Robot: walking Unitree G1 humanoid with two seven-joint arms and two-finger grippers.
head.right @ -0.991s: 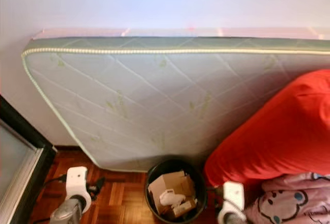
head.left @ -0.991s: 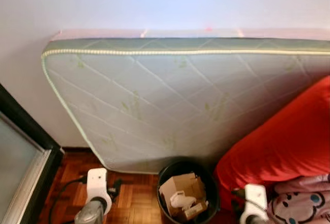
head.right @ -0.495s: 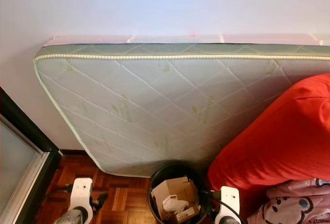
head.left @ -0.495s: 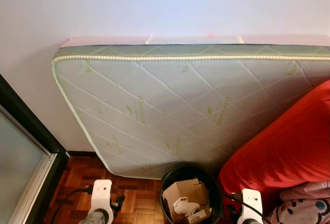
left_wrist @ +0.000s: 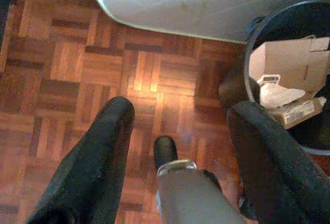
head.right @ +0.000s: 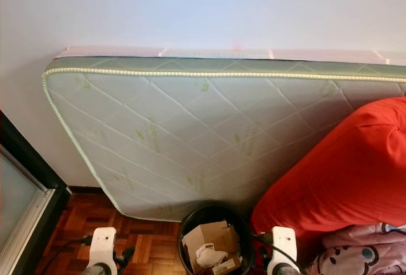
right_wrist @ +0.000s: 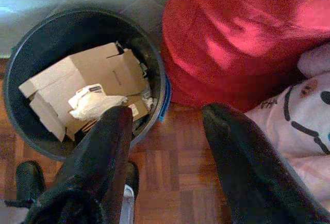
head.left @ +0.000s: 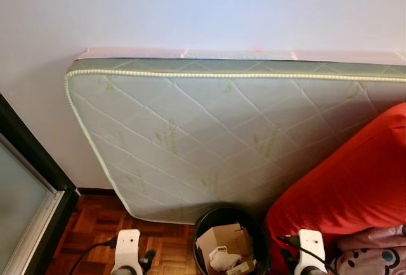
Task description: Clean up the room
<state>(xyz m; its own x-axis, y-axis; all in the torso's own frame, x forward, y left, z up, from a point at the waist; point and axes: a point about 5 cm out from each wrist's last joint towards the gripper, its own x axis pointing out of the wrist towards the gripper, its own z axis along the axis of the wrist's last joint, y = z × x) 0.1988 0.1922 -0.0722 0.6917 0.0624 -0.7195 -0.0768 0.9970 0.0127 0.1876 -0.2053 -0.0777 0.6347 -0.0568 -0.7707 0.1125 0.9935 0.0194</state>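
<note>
Fingers: both grippers spread open and empty, left gripper [left_wrist: 178, 126] over parquet floor [left_wrist: 67, 64], right gripper [right_wrist: 167, 126] beside the bin.
Task thing: black bin [right_wrist: 20, 59] with cardboard [right_wrist: 98, 74], standing between both arms.
Nearer arm: right, I judge.

The robot's left arm ends in a white, rounded block-shaped wrist housing [head.left: 128, 246] with a thin black cable [head.left: 91, 255] looping off its outer side and a dark fitting on its inner side. The right arm carries a matching white wrist housing [head.left: 311, 248], also trailed by a black cable. In the wrist views each gripper has two long, thick, matte-black fingers [left_wrist: 98, 154] with rounded tips [right_wrist: 105, 152]. A silver-grey leg with a black rounded foot [left_wrist: 166, 150] shows between the left pair.
</note>
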